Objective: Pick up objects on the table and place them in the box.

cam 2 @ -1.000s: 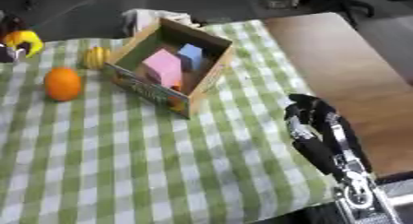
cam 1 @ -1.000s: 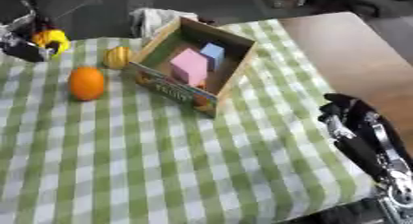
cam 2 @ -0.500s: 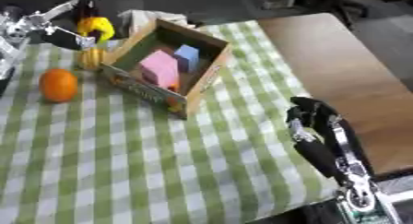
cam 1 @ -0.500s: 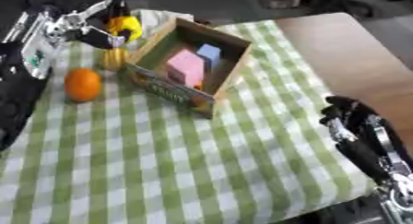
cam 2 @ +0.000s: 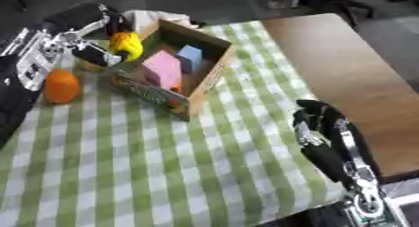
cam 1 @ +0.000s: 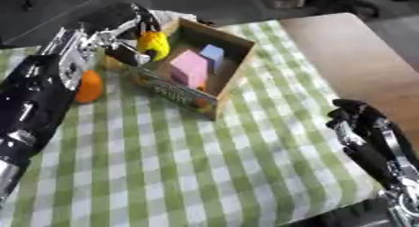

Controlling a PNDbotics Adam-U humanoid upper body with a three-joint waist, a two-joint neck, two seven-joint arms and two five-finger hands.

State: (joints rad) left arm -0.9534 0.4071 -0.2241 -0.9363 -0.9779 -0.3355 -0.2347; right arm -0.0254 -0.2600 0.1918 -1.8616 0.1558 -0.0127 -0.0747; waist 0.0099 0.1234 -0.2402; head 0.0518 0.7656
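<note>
Since 0.5 s earlier, left hand (cam 1: 123, 32) was brought to the box (cam 1: 233, 67) rim, fingers curled round a yellow object (cam 1: 153, 45). Pink block (cam 1: 189, 68) and blue block (cam 1: 212, 53) were contained. Right hand (cam 1: 364, 132) rested relaxed, lower right.

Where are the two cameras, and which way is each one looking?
Left eye view: in the robot's head, looking down at the checked table; the left hand holding a yellow object over the box's rim shows.
Right eye view: beside it, facing the same way; the right hand rests idle, low right.
Both share the box, the orange and both hands.
</note>
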